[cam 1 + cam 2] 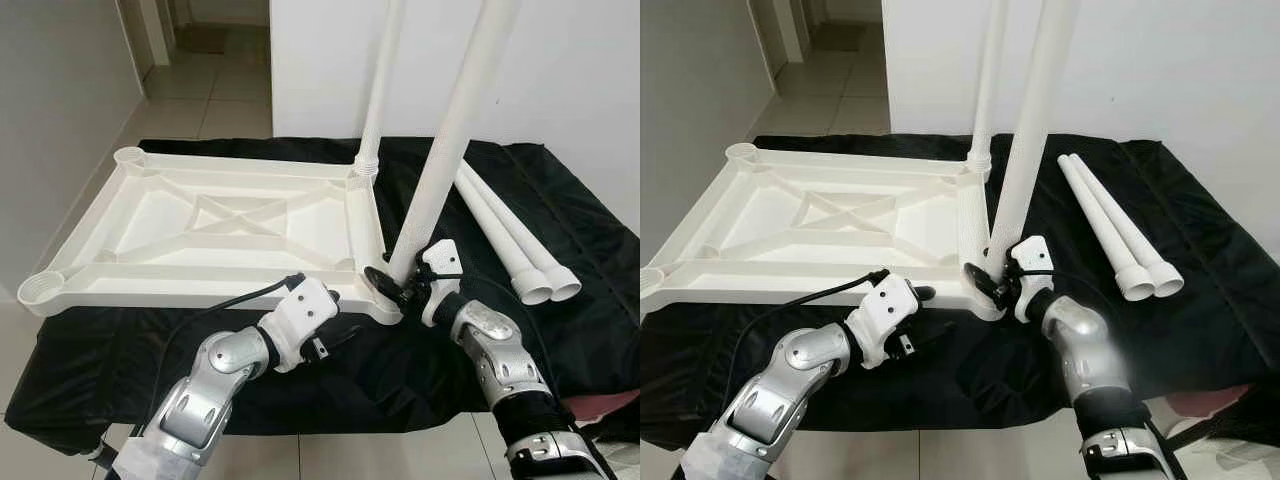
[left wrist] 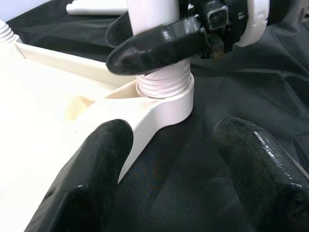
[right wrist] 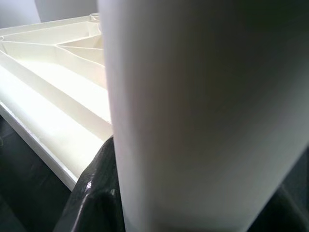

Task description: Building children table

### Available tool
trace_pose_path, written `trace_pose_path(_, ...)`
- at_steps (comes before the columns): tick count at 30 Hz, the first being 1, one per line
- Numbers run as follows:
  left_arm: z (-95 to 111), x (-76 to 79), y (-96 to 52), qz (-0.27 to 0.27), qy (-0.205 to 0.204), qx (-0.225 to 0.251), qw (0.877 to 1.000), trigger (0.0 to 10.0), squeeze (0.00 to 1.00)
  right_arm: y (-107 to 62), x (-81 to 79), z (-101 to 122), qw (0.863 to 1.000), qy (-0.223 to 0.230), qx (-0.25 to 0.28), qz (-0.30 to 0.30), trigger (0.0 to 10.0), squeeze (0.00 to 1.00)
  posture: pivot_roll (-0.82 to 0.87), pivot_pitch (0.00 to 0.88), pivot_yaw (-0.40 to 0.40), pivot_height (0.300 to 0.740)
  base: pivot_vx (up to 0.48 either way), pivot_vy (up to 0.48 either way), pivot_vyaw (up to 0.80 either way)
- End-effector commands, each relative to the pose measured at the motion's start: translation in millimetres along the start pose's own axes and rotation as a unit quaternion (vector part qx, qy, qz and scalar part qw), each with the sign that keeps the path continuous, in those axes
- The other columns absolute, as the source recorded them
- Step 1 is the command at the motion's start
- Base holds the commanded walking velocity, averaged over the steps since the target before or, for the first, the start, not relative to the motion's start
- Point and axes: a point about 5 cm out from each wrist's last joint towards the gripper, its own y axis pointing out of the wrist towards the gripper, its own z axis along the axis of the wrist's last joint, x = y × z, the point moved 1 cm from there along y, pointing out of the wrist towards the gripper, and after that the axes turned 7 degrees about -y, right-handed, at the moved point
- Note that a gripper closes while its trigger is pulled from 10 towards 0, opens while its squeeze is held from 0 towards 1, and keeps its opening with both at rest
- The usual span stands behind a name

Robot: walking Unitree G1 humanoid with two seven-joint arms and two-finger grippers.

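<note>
Clamping the threaded table leg (image 1: 440, 170) just above its corner socket (image 2: 166, 104), the right claw (image 1: 400, 284) steadies it for screwing; beside it, the left claw (image 2: 174, 159) waits open-fingered.

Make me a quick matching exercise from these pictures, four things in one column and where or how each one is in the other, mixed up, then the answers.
Things:
1. right gripper
2. left gripper
3. two loose table legs
4. upside-down tabletop

States:
A. lying side by side on the black cloth
B. open, just in front of the near corner socket
C. shut on the near upright leg
D. flat, ribbed underside up

Pairs: 1-C, 2-B, 3-A, 4-D
</note>
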Motion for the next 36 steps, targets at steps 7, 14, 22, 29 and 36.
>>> trace_pose_path(7, -1.8, -17.8, -0.1, 0.054, 0.017, -0.006, 0.998, 10.0, 0.00, -0.6, -12.9, -8.0, 0.996, 0.025, -0.011, -0.085, 10.0, 0.00, 0.03, 0.000, -0.054, 0.740, 0.000, 0.000, 0.00)
trace_pose_path(14, -1.6, -19.9, 0.2, 0.055, 0.017, -0.005, 0.998, 10.0, 0.00, 2.3, -17.5, -10.1, 0.991, 0.033, -0.017, -0.125, 10.0, 0.00, 0.03, 0.000, -0.050, 0.740, 0.000, 0.000, 0.00)
trace_pose_path(22, -8.4, -17.5, -3.1, 0.051, 0.014, -0.012, 0.999, 10.0, 0.00, 0.5, -16.4, -13.6, 0.952, 0.084, -0.055, -0.290, 10.0, 0.00, 0.03, 0.000, -0.052, 0.740, 0.000, 0.000, 0.00)
trace_pose_path(29, -10.0, -14.4, -3.5, 0.055, 0.003, -0.011, 0.998, 10.0, 0.00, 5.3, -33.5, -11.0, 0.916, 0.109, -0.065, -0.381, 10.0, 0.00, 0.04, 0.000, -0.053, 0.740, 0.000, 0.000, 0.00)
trace_pose_path(36, -12.7, -5.3, -5.4, 0.043, -0.005, -0.013, 0.999, 10.0, 0.00, 16.1, -42.4, 2.5, 0.929, 0.103, -0.034, -0.355, 10.0, 0.00, 0.03, 0.000, -0.047, 0.740, 0.000, 0.000, 0.00)
